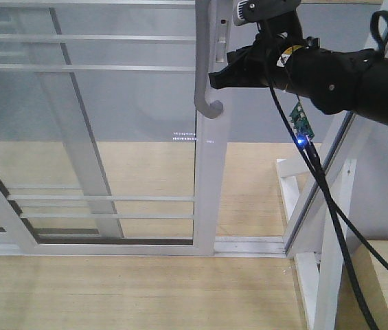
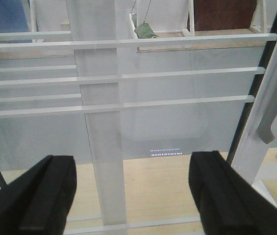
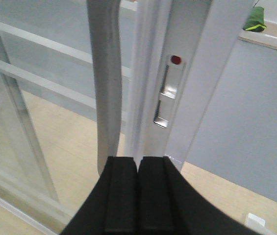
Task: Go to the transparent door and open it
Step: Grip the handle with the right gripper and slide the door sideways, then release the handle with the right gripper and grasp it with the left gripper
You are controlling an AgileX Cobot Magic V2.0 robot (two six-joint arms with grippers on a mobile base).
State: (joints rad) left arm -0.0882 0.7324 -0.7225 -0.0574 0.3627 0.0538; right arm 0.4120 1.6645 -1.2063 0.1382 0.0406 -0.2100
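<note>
black right gripper [image 3: 137,165], jaws pressed together on nothing, arm stretched level, just beside the curved grey handle [image 1: 203,69] of the transparent door [image 1: 211,180].

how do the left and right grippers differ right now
The left gripper is wide open; the right gripper is shut, nothing between its fingers. The left faces the glass door and its bars; the right sits at the grey handle. Both have black fingers.
</note>
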